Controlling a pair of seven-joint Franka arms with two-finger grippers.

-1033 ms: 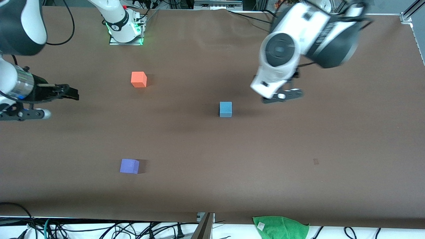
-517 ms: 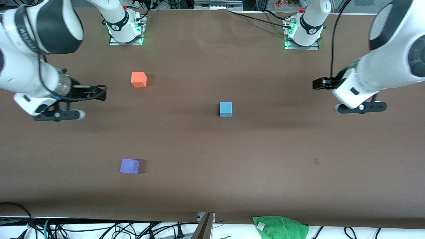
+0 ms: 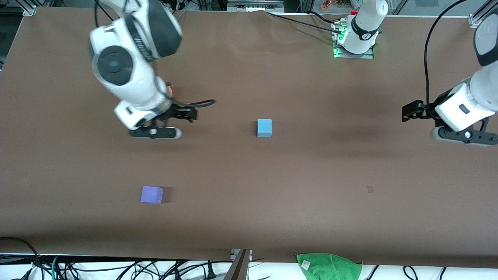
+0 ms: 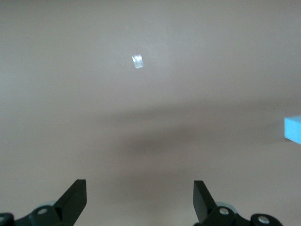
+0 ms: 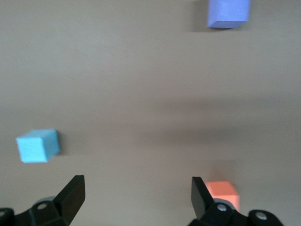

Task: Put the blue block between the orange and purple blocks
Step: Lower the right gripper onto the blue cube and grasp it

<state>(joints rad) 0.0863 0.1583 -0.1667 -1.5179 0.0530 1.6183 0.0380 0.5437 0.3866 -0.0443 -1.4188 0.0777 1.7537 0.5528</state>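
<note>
Front view: the blue block point(image 3: 264, 128) sits alone near the table's point(image 3: 272, 202) middle, with bare brown surface on every side. The purple block point(image 3: 151, 194) lies nearer the front edge, toward the right arm's end. The right gripper point(image 3: 186, 112) hangs over the orange block point(image 3: 170, 90), which barely shows. The left gripper point(image 3: 408, 113) hovers by the left arm's end edge.

Left wrist view: fingers point(image 4: 75, 197) spread apart, empty.

Right wrist view: fingers point(image 5: 73, 193) apart, the orange block just beside one.

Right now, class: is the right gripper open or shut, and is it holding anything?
Open and empty. In the right wrist view the right gripper shows its fingers wide apart with bare table between; the blue block sits apart on the table.
</note>
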